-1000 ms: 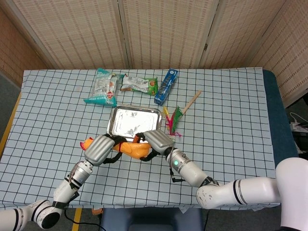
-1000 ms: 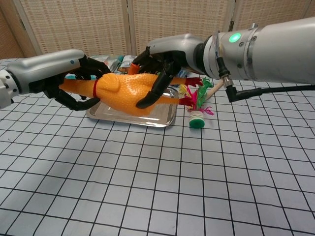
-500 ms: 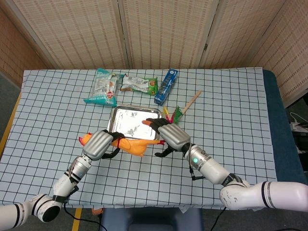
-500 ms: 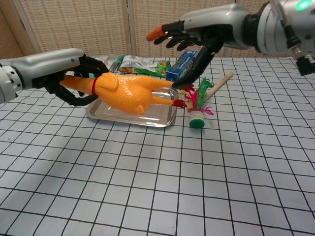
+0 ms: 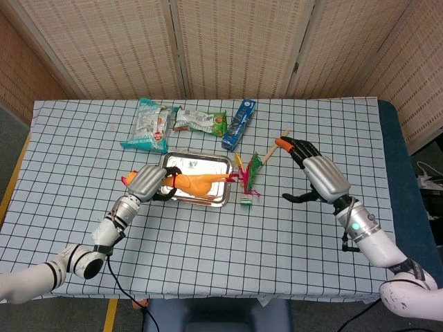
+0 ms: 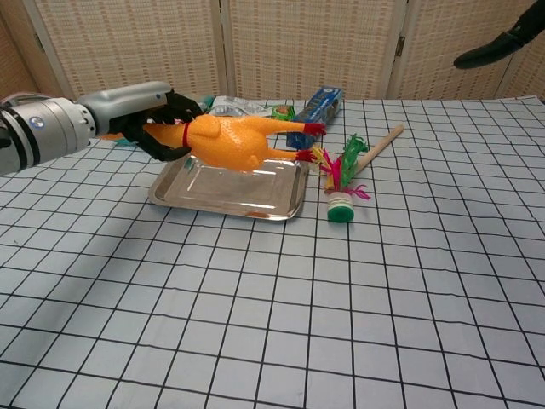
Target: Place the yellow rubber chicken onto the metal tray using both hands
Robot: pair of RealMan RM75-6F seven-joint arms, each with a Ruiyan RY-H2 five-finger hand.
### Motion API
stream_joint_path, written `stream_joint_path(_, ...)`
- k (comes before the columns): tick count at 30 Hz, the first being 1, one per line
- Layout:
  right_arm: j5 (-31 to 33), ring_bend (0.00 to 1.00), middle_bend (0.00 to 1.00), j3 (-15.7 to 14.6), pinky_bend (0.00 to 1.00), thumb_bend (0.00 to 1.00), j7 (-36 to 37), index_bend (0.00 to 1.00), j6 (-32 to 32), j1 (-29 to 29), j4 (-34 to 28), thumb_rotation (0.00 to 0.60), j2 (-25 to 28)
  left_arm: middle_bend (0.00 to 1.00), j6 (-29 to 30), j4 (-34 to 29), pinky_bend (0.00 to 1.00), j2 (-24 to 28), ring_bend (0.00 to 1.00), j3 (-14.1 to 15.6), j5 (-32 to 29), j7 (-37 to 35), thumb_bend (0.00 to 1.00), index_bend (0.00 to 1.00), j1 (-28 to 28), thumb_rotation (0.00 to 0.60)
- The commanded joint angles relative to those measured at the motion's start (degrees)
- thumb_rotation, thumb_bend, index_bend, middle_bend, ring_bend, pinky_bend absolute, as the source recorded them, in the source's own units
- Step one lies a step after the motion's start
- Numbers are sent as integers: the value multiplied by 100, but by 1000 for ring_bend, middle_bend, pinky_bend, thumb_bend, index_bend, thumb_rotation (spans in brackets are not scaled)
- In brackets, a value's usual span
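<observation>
The left hand grips the yellow rubber chicken by its neck, just above the shiny metal tray. The chicken's legs point toward 3 o'clock. The right hand is released, fingers spread, well apart at 3 o'clock.

silver-shelled left hand and right hand, black fingers, orange fingertip, white arms, green wrist light, black cable

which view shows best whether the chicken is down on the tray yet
The chest view: from the side, the rubber chicken hangs above the metal tray, gripped at the neck by the left hand. The head view, looking down, shows the chicken overlapping the tray but not its height.
</observation>
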Motion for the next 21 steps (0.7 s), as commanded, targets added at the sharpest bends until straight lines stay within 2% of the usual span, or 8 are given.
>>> stream_joint_path(1,-75,0,0,19,0,132,303,0,-196,-67,257,600,48,724,-450,1205,420,-654,542,13,252,-1075,567,757,-415,600)
stream_joint_path(3,-99,0,0,32,0,132,481,0,-297,-76,394,600,37,618,-556,1565,391,-789,493,121,420,-1494,560,655,-495,600)
stream_joint_path(6,-149,0,0,69,0,132,696,0,-417,-73,620,600,-11,232,-825,2028,321,-920,244,331,644,-2135,534,344,-618,600)
stream_joint_path(8,-188,0,0,89,0,132,813,0,-486,-69,734,600,-51,69,-991,2260,265,-986,90,448,760,-2485,509,130,-704,600)
stream_joint_path(9,-209,0,0,94,0,132,852,0,-514,-67,774,600,-64,22,-1022,2352,237,-1019,38,482,802,-2603,493,53,-736,600)
stream_joint_path(11,-265,0,0,96,0,132,909,0,-558,-72,844,600,-90,0,-969,2577,200,-1128,2,512,864,-2810,463,1,-776,600)
stream_joint_path(16,-358,0,0,92,0,132,996,0,-586,-137,888,600,-71,0,-772,2916,135,-1287,0,511,919,-3066,422,0,-843,600)
stream_joint_path(21,-459,0,0,87,0,132,1029,0,-408,-317,760,600,74,0,-412,2566,108,-1021,0,527,993,-3029,417,0,-786,600)
